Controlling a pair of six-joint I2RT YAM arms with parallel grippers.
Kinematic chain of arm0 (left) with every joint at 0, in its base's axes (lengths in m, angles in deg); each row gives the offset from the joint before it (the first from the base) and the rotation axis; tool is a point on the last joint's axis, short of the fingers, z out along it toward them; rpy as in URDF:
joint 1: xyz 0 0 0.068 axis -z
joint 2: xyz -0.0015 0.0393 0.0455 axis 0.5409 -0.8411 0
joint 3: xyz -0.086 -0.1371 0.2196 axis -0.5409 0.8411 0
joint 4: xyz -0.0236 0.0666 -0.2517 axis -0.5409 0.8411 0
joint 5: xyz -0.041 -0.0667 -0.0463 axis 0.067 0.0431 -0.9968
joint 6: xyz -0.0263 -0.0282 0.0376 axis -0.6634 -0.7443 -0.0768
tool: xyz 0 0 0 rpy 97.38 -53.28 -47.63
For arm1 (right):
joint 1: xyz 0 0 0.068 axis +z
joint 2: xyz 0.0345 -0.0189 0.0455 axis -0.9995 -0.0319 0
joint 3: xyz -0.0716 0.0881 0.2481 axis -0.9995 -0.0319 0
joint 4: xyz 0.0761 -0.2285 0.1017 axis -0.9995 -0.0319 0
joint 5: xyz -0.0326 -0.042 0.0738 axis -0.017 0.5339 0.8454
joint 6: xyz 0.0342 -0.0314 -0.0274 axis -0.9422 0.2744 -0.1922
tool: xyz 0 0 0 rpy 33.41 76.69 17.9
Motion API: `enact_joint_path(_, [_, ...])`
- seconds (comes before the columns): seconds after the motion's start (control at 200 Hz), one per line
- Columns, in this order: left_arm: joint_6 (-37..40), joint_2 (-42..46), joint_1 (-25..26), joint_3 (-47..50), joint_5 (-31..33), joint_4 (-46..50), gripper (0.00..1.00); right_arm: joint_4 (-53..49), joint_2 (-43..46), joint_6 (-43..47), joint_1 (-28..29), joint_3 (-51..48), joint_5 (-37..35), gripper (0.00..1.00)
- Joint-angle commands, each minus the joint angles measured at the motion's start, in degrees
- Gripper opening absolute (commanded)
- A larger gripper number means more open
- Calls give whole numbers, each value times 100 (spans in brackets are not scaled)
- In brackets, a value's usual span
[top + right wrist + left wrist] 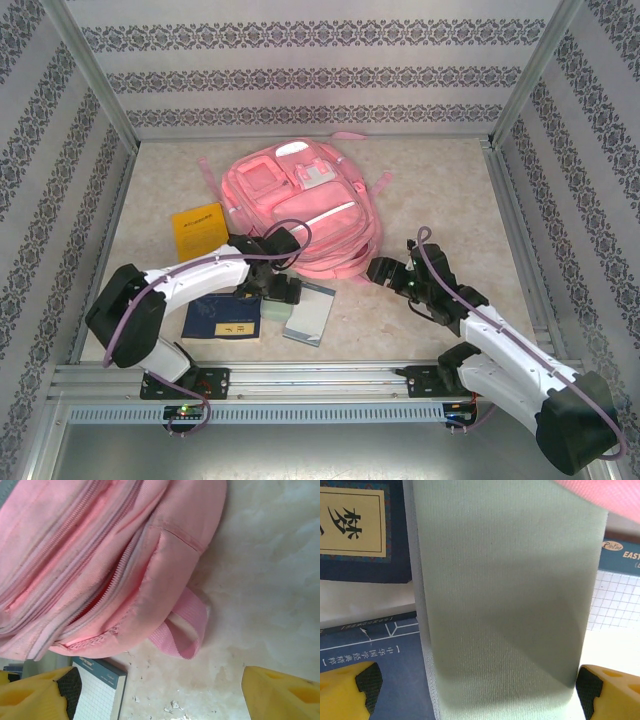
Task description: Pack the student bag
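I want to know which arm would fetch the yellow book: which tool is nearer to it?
Left. The left tool hovers just right of the yellow book; the right tool is farther right, past the student bag.

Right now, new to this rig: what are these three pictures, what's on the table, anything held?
Two white robot arms are bolted at the table's near edge. The overhead picture looks down on both. The other two come from cameras on each wrist, yellow fingers in frame. On the table: the pink student bag, a yellow booklet, a dark blue book, a grid-cover notebook and a pale green fabric item. The left gripper hovers over the green item, jaws open around it. The right gripper is open beside the bag. Nothing is held.
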Motion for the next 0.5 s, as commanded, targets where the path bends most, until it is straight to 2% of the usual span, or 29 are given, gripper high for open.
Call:
enact_joint_path(0.0, [-180, -93, 67, -55, 57, -181, 100, 184, -1, -110, -48, -140, 36, 84])
enact_joint_path(0.21, [-265, -250, 67, -57, -231, -460, 100, 291, -41, -148, -66, -213, 80, 84])
enact_joint_path(0.495, [-232, -744, 60, -13, -130, -560, 94, 288, -1, -168, -93, -222, 69, 84])
